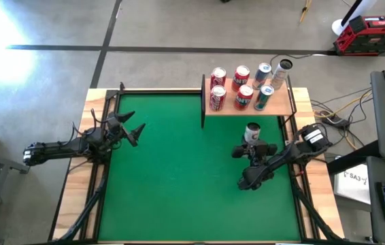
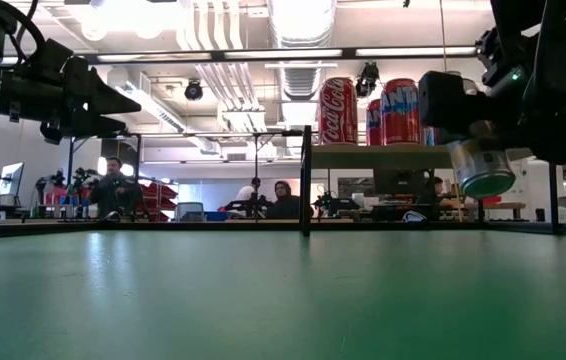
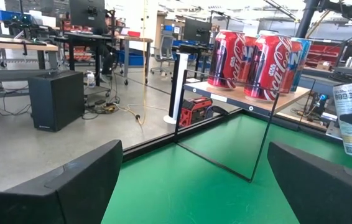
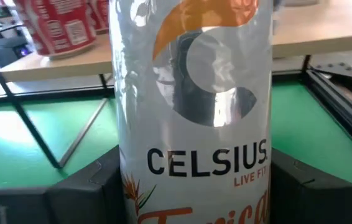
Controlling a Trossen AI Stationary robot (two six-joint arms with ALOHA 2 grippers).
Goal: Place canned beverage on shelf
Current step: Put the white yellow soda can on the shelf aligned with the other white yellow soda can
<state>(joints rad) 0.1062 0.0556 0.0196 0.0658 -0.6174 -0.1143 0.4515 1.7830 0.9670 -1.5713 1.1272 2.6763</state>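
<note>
My right gripper [image 1: 252,144] is shut on a white Celsius can [image 4: 194,106], held in the air just near of the shelf [image 1: 282,106]. The shelf is a tan board on a thin dark frame at the table's far right; several cans stand on it, red ones [image 1: 218,97] and blue-and-white ones [image 1: 264,98]. In the low view the held can [image 2: 483,165] hangs clear above the green table. My left gripper [image 1: 138,131] is open and empty at the table's far left, raised above the table. My right gripper pinches the can's lower side walls [image 4: 126,186] between its two fingers, one on each side. The can stands nearly upright, lifted clear of the table, its base [image 2: 486,183] free in the air.
The shelf's dark frame posts [image 1: 203,102] stand on the green table. The shelf's near right part [image 1: 284,102] is bare board. Wooden table borders run along left and right. People sit at desks in the room beyond.
</note>
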